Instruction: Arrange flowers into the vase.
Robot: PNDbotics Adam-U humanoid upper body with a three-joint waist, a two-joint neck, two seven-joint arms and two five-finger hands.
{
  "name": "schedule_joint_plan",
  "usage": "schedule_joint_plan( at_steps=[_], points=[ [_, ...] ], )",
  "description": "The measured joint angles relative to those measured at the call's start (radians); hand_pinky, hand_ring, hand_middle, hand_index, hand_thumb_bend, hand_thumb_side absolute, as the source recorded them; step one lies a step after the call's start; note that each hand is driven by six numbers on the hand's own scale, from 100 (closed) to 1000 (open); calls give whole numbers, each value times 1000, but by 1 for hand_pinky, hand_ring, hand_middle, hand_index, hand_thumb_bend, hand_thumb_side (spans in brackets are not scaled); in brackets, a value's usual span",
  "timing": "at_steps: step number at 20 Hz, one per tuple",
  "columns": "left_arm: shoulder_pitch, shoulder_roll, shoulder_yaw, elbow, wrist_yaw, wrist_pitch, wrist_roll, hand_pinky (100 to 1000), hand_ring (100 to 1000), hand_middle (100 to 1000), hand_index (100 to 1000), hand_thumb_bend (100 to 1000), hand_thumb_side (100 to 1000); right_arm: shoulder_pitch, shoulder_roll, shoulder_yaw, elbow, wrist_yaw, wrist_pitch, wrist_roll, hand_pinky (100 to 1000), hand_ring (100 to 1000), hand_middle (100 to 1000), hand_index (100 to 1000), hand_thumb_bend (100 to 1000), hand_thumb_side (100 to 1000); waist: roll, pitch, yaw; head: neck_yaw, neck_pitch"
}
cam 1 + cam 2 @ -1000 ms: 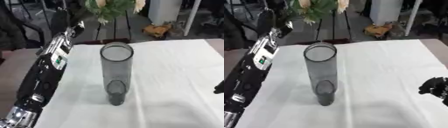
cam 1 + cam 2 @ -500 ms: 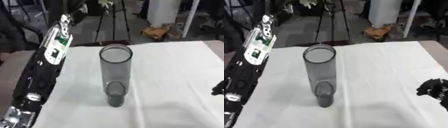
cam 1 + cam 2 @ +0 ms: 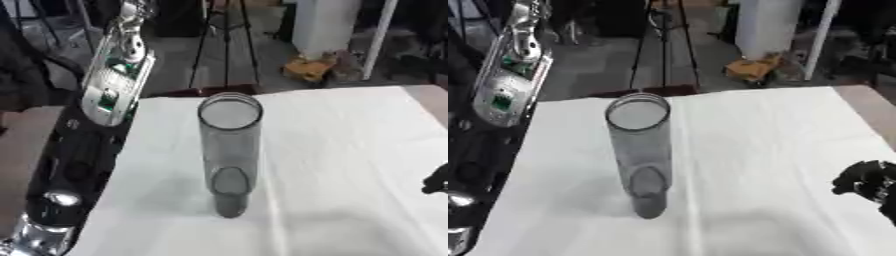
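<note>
Vase point(image 3: 230, 150) standing upright on white cloth point(image 3: 341, 150). My right hand point(image 3: 868, 182) resting at cloth's right edge, fingers curling, gripping nothing. My left arm point(image 3: 109, 95) rising out of frame, hand unseen.

The left arm point(image 3: 109, 95) rises up the left edge; the right hand point(image 3: 866, 182) rests curled at lower right.

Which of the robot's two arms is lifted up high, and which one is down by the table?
The left arm is the raised one, rising along the left side and out past the top. The right hand sits low at the white table's right edge, fingers curled, holding nothing.
</note>
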Motion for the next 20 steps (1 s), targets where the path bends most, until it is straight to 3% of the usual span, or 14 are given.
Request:
schedule_joint_plan(
  at_steps=[8, 13, 20],
  points=[
    [15, -4, -24, -129, 143, 26, 12, 100, 100, 100, 100, 100, 158, 0, 0, 0, 0, 0, 3, 0, 675, 675, 605, 663, 738, 736, 0, 0, -2, -4, -2],
    [41, -39, -85, -207, 232, -20, 4, 100, 100, 100, 100, 100, 155, 0, 0, 0, 0, 2, 5, 2, 675, 675, 605, 664, 738, 736, 0, 0, -1, -13, -8],
    [61, -52, -140, -232, 356, -92, 26, 100, 100, 100, 100, 100, 154, 0, 0, 0, 0, 3, 6, 3, 675, 675, 605, 664, 738, 736, 0, 0, 0, -22, -9]
  ],
)
